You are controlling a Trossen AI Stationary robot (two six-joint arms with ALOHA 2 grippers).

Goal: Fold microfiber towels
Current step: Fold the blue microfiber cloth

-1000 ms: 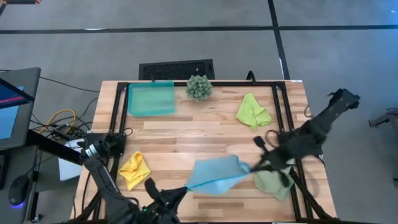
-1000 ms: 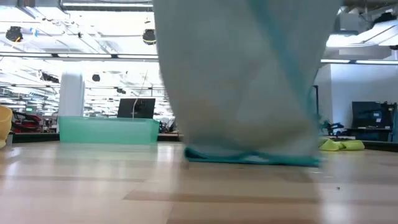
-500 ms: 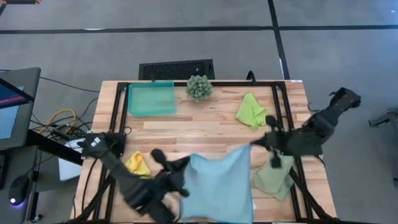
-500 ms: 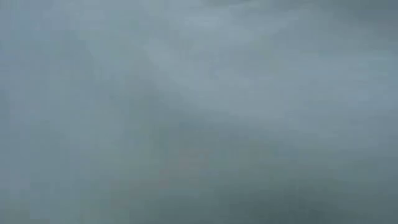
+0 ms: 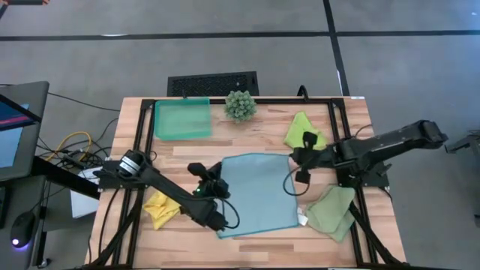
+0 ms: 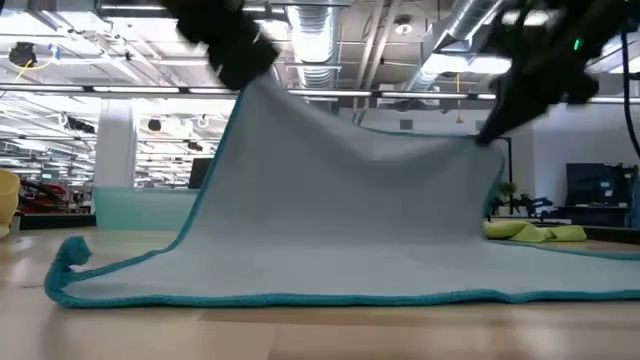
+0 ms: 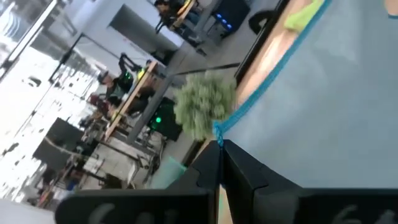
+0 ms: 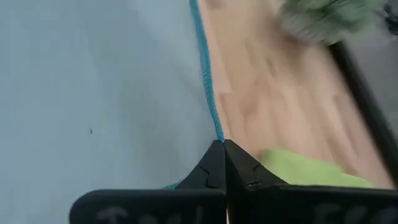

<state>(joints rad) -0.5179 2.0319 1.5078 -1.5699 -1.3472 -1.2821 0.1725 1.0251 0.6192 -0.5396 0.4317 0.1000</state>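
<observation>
Light blue towel: the light blue towel (image 5: 256,193) is spread nearly flat at the centre of the tabletop (image 5: 247,150), its far edge lifted by both arms; in the low view it rises like a tent from the wood, with its teal hem along the near edge.
Left end effector: the left end effector (image 5: 218,175) sits left of centre in the high view, fingers pinched together on the towel's far-left corner; the left wrist view shows the teal hem meeting the closed fingertips (image 7: 219,144).
Right end effector: the right end effector (image 5: 295,159) sits right of centre in the high view, fingers clamped on the towel's far-right corner; in the right wrist view the hem runs straight into the closed fingertips (image 8: 219,146).
Lime green towel: the lime green towel (image 5: 302,133) lies crumpled in the upper right of the tabletop, just beside the right end effector.
Yellow towel: the yellow towel (image 5: 160,208) is bunched at the lower left of the tabletop, partly under the left arm.
Pale sage towel: the pale sage towel (image 5: 333,212) lies at the lower right, close to the blue towel's near-right corner.
Teal tray: the teal tray (image 5: 181,118) is at the upper left of the tabletop.
Spiky plant: the spiky green plant (image 5: 240,105) stands at the top centre, right of the tray.
</observation>
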